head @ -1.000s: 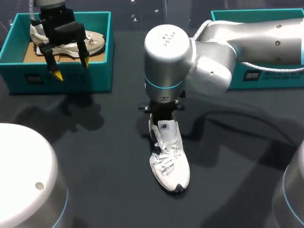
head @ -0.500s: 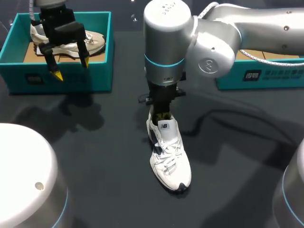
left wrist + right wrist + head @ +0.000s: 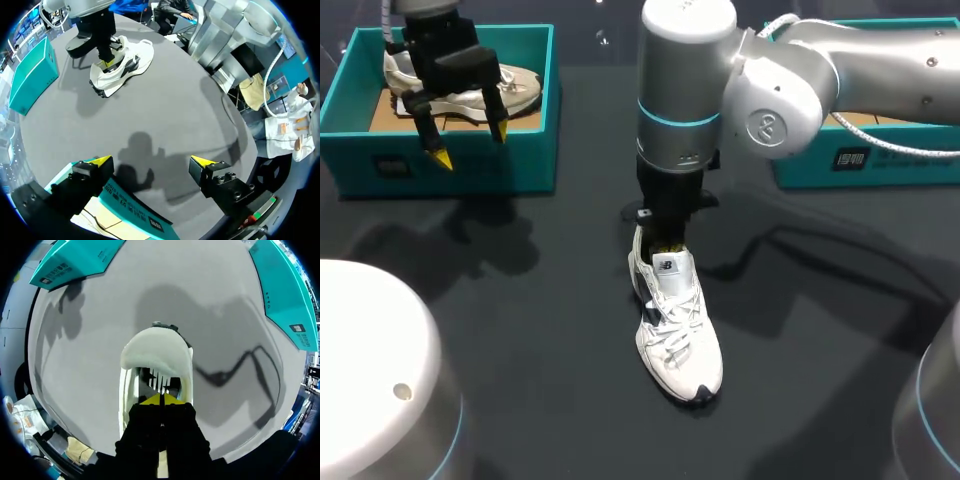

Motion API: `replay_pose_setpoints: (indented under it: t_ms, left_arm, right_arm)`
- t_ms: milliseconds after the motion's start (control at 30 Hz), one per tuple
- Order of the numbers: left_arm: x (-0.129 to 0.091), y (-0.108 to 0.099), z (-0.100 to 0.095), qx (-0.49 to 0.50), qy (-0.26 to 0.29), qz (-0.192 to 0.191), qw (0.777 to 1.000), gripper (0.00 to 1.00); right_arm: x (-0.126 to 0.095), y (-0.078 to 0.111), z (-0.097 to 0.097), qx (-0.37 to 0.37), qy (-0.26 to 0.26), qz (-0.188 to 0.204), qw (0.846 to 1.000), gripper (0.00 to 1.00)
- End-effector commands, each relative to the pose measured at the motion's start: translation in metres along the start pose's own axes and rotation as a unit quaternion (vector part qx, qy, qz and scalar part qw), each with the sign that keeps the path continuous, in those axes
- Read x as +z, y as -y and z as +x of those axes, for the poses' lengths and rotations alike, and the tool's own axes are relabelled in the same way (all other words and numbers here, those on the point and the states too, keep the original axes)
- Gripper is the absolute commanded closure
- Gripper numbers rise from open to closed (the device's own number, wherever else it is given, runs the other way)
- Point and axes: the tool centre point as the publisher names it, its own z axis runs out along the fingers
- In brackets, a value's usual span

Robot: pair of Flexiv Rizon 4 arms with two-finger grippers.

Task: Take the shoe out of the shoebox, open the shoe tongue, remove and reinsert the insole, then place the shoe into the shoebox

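Right end effector (image 3: pixel 161 400) — tips pressed together in the shoe (image 3: pixel 675 325) mouth — should lift slowly, not dragging it across the bench (image 3: pixel 520 330).

The table (image 3: pixel 520 330) presents a dark grey, matte top. A teal box (image 3: pixel 470 160) stands at its far left corner. The box contains a cream shoe (image 3: pixel 525 88) lying on brown cardboard (image 3: pixel 385 112).

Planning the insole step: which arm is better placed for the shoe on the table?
Right. The right end effector sits at the shoe's opening, while the left end effector hovers open over the shoebox.
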Motion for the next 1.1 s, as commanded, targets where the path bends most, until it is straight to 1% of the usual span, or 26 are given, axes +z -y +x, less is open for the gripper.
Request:
replay_pose_setpoints:
  t_ms: [33, 167, 233, 300, 367, 433, 600, 633, 733, 800, 867, 900, 933, 967, 1000, 1100]
  left_arm:
    - [-0.001, 0.000, -0.001, 0.000, -0.001, -0.001, 1.000, 0.00]
    - [-0.001, 0.000, -0.001, 0.000, -0.001, -0.001, 1.000, 0.00]
    - [-0.001, 0.000, -0.001, 0.000, -0.001, -0.001, 1.000, 0.00]
    - [-0.001, 0.000, -0.001, 0.000, -0.001, -0.001, 1.000, 0.00]
    - [-0.001, 0.000, -0.001, 0.000, -0.001, -0.001, 1.000, 0.00]
    - [-0.001, 0.000, -0.001, 0.000, -0.001, -0.001, 1.000, 0.00]
    - [-0.001, 0.000, -0.001, 0.000, -0.001, -0.001, 1.000, 0.00]
    - [-0.001, 0.000, -0.001, 0.000, -0.001, -0.001, 1.000, 0.00]
    - [-0.001, 0.000, -0.001, 0.000, -0.001, -0.001, 1.000, 0.00]
    - [-0.001, 0.000, -0.001, 0.000, -0.001, -0.001, 1.000, 0.00]
    - [-0.001, 0.000, -0.001, 0.000, -0.001, -0.001, 1.000, 0.00]
    - [-0.001, 0.000, -0.001, 0.000, -0.001, -0.001, 1.000, 0.00]
    - [-0.001, 0.000, -0.001, 0.000, -0.001, -0.001, 1.000, 0.00]
    - [-0.001, 0.000, -0.001, 0.000, -0.001, -0.001, 1.000, 0.00]
    - [-0.001, 0.000, -0.001, 0.000, -0.001, -0.001, 1.000, 0.00]
    - [-0.001, 0.000, -0.001, 0.000, -0.001, -0.001, 1.000, 0.00]
  right_arm:
    - [-0.003, 0.005, 0.006, 0.005, 0.011, 0.009, 1.000, 0.95]
    - [-0.003, 0.010, 0.007, 0.010, 0.011, 0.025, 1.000, 0.82]
    - [-0.003, 0.011, 0.008, 0.009, 0.012, 0.031, 0.999, 0.72]
    - [-0.003, 0.011, 0.009, 0.009, 0.013, 0.039, 0.999, 0.65]
    - [-0.002, 0.011, 0.010, 0.010, 0.013, 0.044, 0.999, 0.61]
    - [-0.002, 0.012, 0.009, 0.012, 0.013, 0.047, 0.999, 0.54]
    - [-0.002, 0.015, 0.007, 0.015, 0.012, 0.054, 0.998, 0.50]
    - [-0.002, 0.016, 0.006, 0.014, 0.011, 0.056, 0.998, 0.47]
    - [-0.002, 0.018, 0.005, 0.013, 0.009, 0.058, 0.998, 0.29]
    - [-0.002, 0.020, 0.005, 0.013, 0.008, 0.058, 0.998, 0.24]
    - [-0.003, 0.022, 0.004, 0.013, 0.006, 0.058, 0.998, 0.14]
    - [-0.003, 0.023, 0.004, 0.013, 0.005, 0.058, 0.998, 0.11]
    - [-0.004, 0.023, 0.004, 0.013, 0.004, 0.059, 0.998, 0.05]
    - [-0.004, 0.024, 0.004, 0.013, 0.004, 0.059, 0.998, 0.02]
    - [-0.005, 0.025, 0.004, 0.013, 0.003, 0.059, 0.998, 0.00]
    - [-0.007, 0.027, 0.004, 0.011, 0.001, 0.057, 0.998, 0.00]
